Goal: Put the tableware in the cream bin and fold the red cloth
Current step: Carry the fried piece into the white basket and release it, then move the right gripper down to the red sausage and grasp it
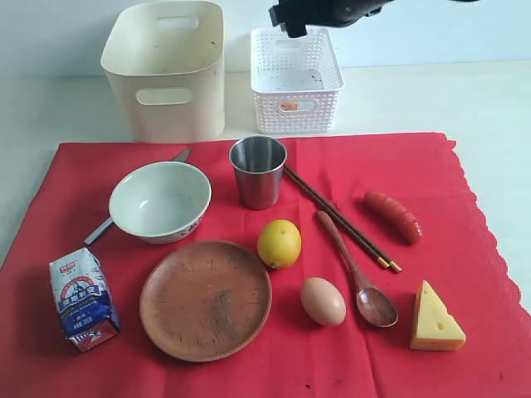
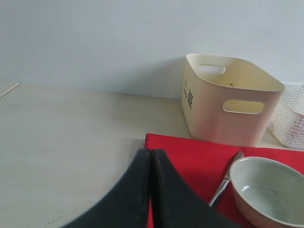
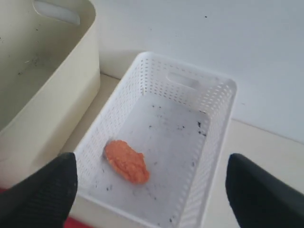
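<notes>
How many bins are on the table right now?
2: the cream bin at back left and the white lattice basket just right of it, both behind the red cloth.

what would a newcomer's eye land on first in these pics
The big red cloth fills the foreground, strewn with tableware and food: white bowl, steel cup, round brown plate, lemon, egg, cheese. Behind it stand the cream bin and a white lattice basket. The right arm's fingers hang wide apart above the basket, where one orange piece lies.
</notes>
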You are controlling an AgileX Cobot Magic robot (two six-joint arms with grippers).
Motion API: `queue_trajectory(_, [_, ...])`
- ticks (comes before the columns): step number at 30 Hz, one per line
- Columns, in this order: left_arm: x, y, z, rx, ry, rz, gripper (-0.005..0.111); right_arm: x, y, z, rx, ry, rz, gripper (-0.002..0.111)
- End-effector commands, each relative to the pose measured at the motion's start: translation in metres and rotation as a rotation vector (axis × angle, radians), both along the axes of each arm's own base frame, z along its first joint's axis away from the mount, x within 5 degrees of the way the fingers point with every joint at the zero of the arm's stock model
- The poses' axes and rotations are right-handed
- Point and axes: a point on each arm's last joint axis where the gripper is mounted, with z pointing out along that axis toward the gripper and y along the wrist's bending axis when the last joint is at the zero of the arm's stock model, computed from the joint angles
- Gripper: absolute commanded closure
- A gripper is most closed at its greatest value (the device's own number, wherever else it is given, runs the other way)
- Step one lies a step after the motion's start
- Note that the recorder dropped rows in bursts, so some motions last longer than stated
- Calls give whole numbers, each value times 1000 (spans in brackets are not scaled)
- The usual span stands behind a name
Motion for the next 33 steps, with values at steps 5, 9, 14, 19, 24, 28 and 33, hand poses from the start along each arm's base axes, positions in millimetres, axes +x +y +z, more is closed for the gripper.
queue_trajectory(5, [-1, 0, 0, -8, -6, 0, 104, -46, -33, 67, -130, 128, -14, 28])
queue_trajectory(9, [-1, 0, 0, -8, -6, 0, 104, -69, -45, 76, -210, 265, 10, 28])
queue_trajectory(14, [-1, 0, 0, -8, -6, 0, 104, -88, -54, 68, -311, 406, 53, 28])
queue_trajectory(19, [-1, 0, 0, -8, -6, 0, 104, -96, -58, 41, -353, 495, 59, 28])
queue_trajectory(24, [-1, 0, 0, -8, -6, 0, 104, -103, -62, 8, -371, 538, 61, 28])
queue_trajectory(28, [-1, 0, 0, -8, -6, 0, 104, -107, -62, -12, -340, 543, 63, 28])
queue_trajectory(33, [-1, 0, 0, -8, -6, 0, 104, -112, -62, -32, -300, 537, 61, 28])
